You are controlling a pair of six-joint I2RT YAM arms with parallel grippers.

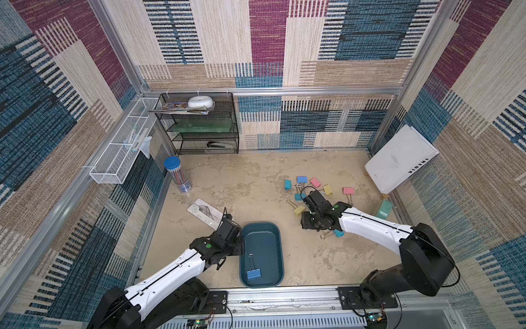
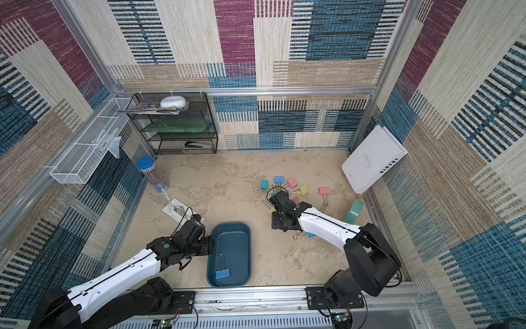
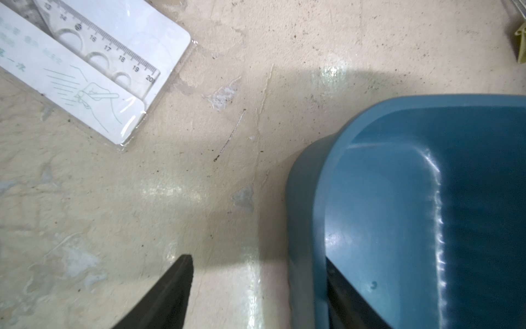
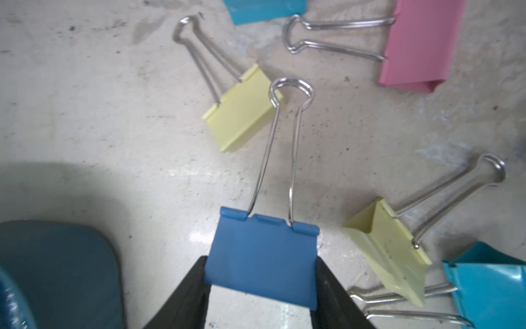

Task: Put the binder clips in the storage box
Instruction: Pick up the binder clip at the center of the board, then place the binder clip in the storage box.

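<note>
The blue clip point(image 4: 264, 250) sits clamped by its body in the right gripper point(image 4: 262, 266), handles free, above the loose clips point(image 4: 242, 111), ready for carrying. A second clip point(image 1: 253, 274) lies in the box point(image 1: 280, 256), whose wall the left gripper point(image 3: 257, 260) straddles, fingers apart, probably steadying it.

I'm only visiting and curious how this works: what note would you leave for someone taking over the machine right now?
Left claw: open and empty, with one finger on each side of a wall of the dark teal-blue plastic storage tray.
Right claw: shut on a pastel blue binder clip with silver wire handles, not yet over the tray.
Done: one blue clip lies in the tray.
Left: drop the held clip in, then fetch the loose pink, yellow, teal and blue clips from the beige tabletop.
</note>
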